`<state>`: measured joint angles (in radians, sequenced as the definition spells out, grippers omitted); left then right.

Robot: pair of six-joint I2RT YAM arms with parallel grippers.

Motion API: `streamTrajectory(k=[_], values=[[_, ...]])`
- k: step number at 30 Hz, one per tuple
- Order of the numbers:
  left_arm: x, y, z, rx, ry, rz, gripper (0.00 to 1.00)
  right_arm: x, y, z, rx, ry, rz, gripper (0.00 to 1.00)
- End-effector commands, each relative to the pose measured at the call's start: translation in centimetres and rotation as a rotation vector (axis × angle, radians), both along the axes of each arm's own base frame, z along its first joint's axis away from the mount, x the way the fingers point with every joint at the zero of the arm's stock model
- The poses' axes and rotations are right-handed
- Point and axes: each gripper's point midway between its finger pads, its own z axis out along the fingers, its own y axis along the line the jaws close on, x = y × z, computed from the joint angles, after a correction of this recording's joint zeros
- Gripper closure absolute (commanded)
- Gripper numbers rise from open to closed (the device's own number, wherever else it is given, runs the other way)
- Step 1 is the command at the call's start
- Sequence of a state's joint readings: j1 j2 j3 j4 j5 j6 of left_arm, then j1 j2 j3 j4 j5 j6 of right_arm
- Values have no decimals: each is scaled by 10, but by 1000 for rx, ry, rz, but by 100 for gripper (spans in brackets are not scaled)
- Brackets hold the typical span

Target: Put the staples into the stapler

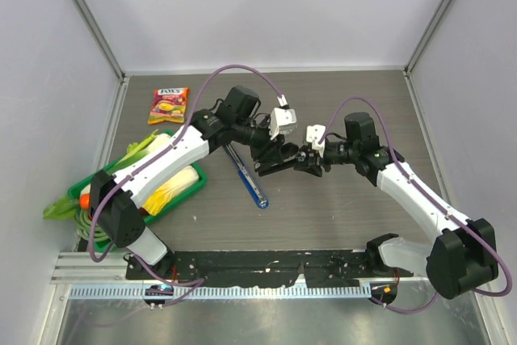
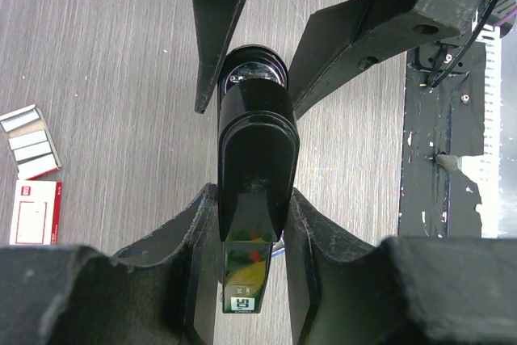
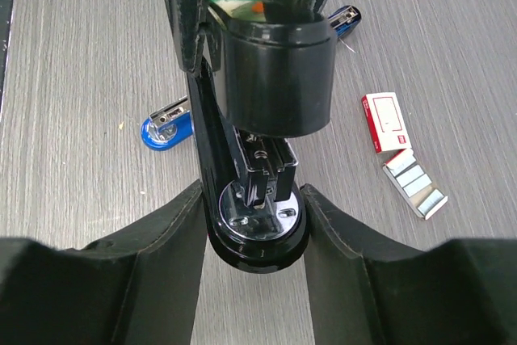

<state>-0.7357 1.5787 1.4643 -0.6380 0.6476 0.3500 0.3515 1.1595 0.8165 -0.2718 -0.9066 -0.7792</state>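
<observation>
A black stapler (image 1: 288, 162) hangs above the table between both grippers. My left gripper (image 2: 253, 208) is shut on its upper arm (image 2: 257, 151). My right gripper (image 3: 254, 220) is shut on its round base end (image 3: 255, 236), and the cover (image 3: 279, 78) is lifted off the metal magazine (image 3: 262, 169). The right gripper's fingers (image 2: 220, 30) show at the top of the left wrist view. The staples (image 3: 414, 182) are silvery strips in a small open tray on the table, also in the left wrist view (image 2: 28, 145). In the top view they are hidden under the grippers (image 1: 271, 159) (image 1: 308, 159).
A red-and-white staple box (image 3: 386, 122) lies beside the tray, also in the left wrist view (image 2: 35, 212). A blue stapler (image 1: 247, 177) lies opened flat under the left arm. A green tray (image 1: 190, 187) of vegetables and a snack packet (image 1: 168, 105) are at the left.
</observation>
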Motion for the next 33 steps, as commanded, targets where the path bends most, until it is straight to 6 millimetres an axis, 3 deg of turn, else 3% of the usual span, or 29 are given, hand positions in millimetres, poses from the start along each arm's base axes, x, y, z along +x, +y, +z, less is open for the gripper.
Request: streamTrajectory(k=[1,9,14,18,24,25,26,29,31,32,33], values=[[1,-5,49,-149,-81,-21,100,4,2,-1,8,-23,-10,51],[17,5,70,-240,-34,55,100,8,0,-10,-3,5,-38,67],[33,22,104,-339,-46,125,100,13,1,-19,2,43,-65,69],[58,49,137,-436,-93,229,100,16,3,-19,24,49,-84,69],[75,82,178,-597,-84,371,100,18,10,-13,91,75,-108,70],[79,88,173,-609,-30,414,100,18,11,-14,92,78,-109,70],[84,93,186,-654,-72,423,100,17,12,-13,95,78,-108,70],[95,111,197,-729,-67,493,100,14,18,-12,109,83,-105,70],[102,124,195,-754,-56,542,100,10,23,-13,109,89,-91,69],[102,127,201,-787,-57,543,100,9,25,-13,111,92,-85,67],[104,129,194,-793,-43,553,100,7,25,-13,109,104,-79,61]])
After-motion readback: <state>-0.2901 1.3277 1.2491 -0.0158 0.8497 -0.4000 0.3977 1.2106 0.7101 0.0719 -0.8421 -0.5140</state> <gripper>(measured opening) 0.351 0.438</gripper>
